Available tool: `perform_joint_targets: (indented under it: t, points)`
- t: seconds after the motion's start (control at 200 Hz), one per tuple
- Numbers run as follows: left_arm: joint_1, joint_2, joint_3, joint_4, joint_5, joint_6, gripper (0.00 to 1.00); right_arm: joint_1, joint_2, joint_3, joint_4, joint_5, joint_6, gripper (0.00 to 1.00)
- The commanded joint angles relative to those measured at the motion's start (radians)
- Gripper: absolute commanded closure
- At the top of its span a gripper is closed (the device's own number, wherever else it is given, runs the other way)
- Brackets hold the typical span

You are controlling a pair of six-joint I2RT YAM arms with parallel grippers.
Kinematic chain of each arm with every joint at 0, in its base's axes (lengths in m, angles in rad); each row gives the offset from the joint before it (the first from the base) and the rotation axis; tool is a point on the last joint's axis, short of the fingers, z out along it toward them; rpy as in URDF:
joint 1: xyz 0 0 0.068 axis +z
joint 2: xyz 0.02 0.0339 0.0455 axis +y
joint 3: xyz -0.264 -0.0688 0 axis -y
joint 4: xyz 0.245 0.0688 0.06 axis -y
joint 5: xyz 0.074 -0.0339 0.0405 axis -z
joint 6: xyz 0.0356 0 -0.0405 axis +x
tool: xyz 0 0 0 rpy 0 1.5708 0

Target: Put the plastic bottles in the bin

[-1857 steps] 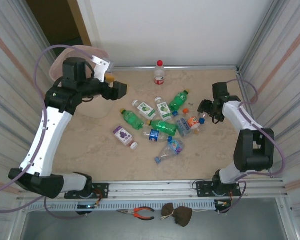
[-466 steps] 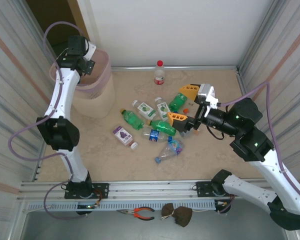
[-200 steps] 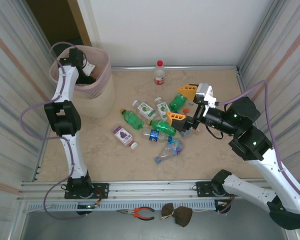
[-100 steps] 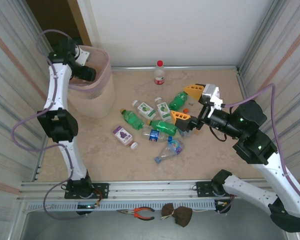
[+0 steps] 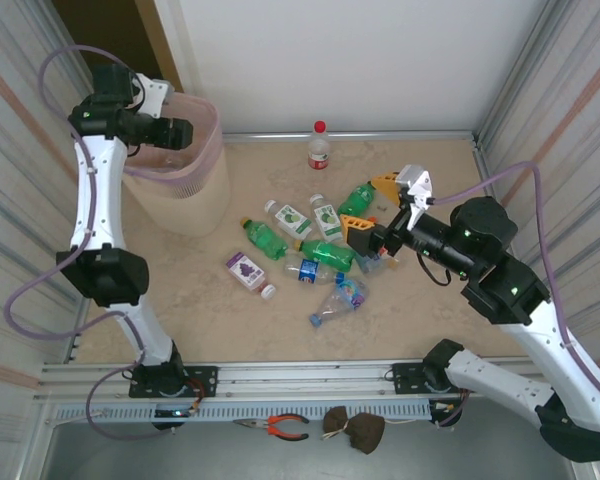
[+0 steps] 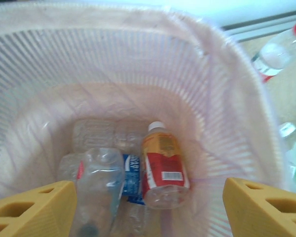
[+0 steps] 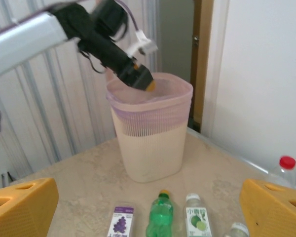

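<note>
Pale marbled stone tops the table (image 5: 430,170), which is hemmed by ribbed metal panels on both sides and a white wall at the back. The bin (image 5: 195,200) stands in the far left corner, its pinkish liner folded over the rim. The left gripper (image 5: 175,132) hangs over the bin's mouth; from its wrist camera the left gripper's (image 6: 148,207) yellow fingers (image 6: 32,207) sit wide apart with nothing between them. They look down into the bin (image 6: 212,98), where a red-labelled bottle (image 6: 163,168) with a white cap lies beside a crumpled clear bottle (image 6: 96,182) and a blue-labelled one partly hidden under them. The remaining plastic bottles (image 5: 327,253) lie scattered around the middle of the table: several green ones, clear ones with lime labels, and a purple-labelled bottle (image 5: 246,270) nearest the left. A red-capped bottle (image 5: 319,146) stands upright, apart from the rest, at the far edge. The right gripper (image 5: 372,207) hovers above the right side of that scatter, its fingers spread and holding nothing. The right wrist view looks out between the right gripper's (image 7: 148,207) parted fingers, toward the bin (image 7: 153,143) with the left gripper (image 7: 138,76) poised at its rim. The purple-labelled bottle (image 7: 121,222) and a green bottle (image 7: 160,217) lie in the foreground.
</note>
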Motion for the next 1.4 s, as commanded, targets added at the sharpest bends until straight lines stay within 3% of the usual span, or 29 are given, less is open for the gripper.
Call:
perform_joint_targets:
  t: [0.0,0.26,0.521,1.002,1.393]
  points:
    - [0.005,-0.077,-0.042,0.056,0.137,-0.071,0.22,-0.01,0.009,0.011,-0.051,0.058,0.043,0.07]
    - [0.006,-0.231,-0.229,0.233,0.347,-0.187,0.22,-0.07,0.047,-0.002,-0.16,0.176,0.157,0.07]
    - [-0.009,-0.403,-0.438,0.422,0.479,-0.306,0.22,-0.213,0.052,-0.075,-0.248,0.127,0.244,0.09]
    - [-0.221,-0.538,-0.609,0.451,0.4,-0.31,0.21,-0.46,0.171,-0.224,-0.351,0.01,0.143,0.13]
    - [-0.343,-0.55,-0.697,0.495,0.345,-0.338,0.21,-0.601,0.46,-0.267,-0.294,-0.065,0.092,0.17]
